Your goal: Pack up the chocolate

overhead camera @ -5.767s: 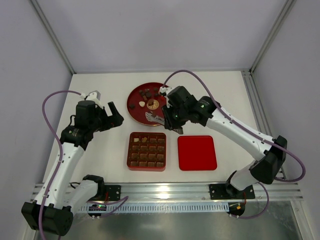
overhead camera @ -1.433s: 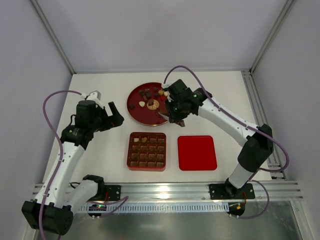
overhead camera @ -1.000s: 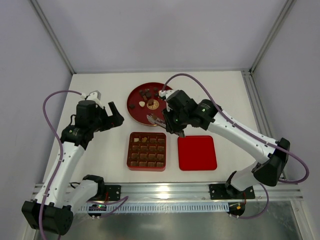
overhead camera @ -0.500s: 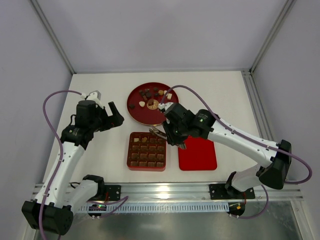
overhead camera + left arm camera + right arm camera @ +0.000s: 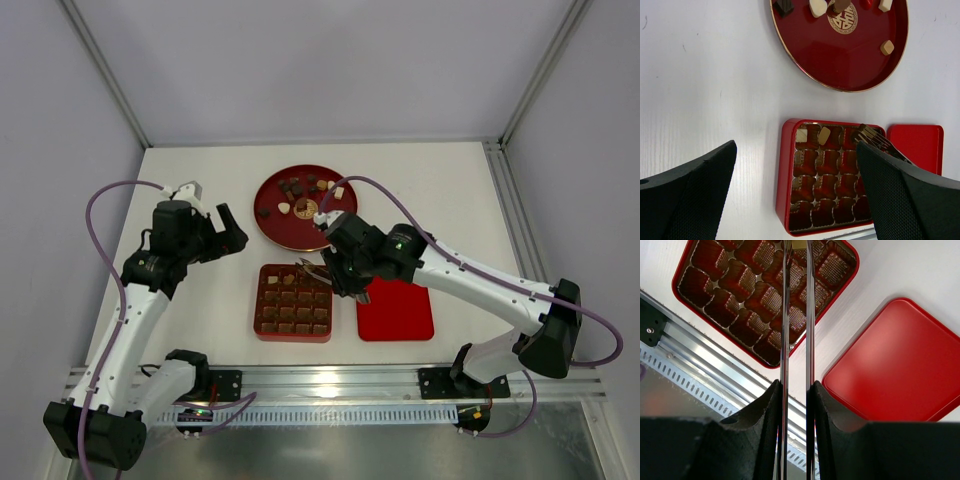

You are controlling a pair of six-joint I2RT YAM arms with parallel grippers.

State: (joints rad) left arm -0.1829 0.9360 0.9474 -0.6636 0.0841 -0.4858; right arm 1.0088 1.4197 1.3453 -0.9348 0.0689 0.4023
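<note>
The chocolate (image 5: pixel 300 187) lies as several small dark, brown and cream pieces on a round red plate (image 5: pixel 285 232). It also shows in the left wrist view (image 5: pixel 886 47). A square red box (image 5: pixel 258 305) with grid compartments holds a cream piece (image 5: pixel 801 135) and a tan piece (image 5: pixel 824 134) in its far row. My right gripper (image 5: pixel 345 280) is shut on metal tongs (image 5: pixel 785 315). The tong tips (image 5: pixel 303 265) hang over the box's far right corner (image 5: pixel 875 140), with a small tan bit between them at the right wrist view's top edge. My left gripper (image 5: pixel 225 228) is open and empty, left of the plate.
A flat red lid (image 5: pixel 394 306) lies right of the box, under the right arm, and shows in the right wrist view (image 5: pixel 890 370). The aluminium rail (image 5: pixel 330 380) runs along the near table edge. The box's darker cells are empty.
My right arm has carried the tongs from the round plate toward me, and their tips are now over the box's far right corner. The left arm has not moved.
</note>
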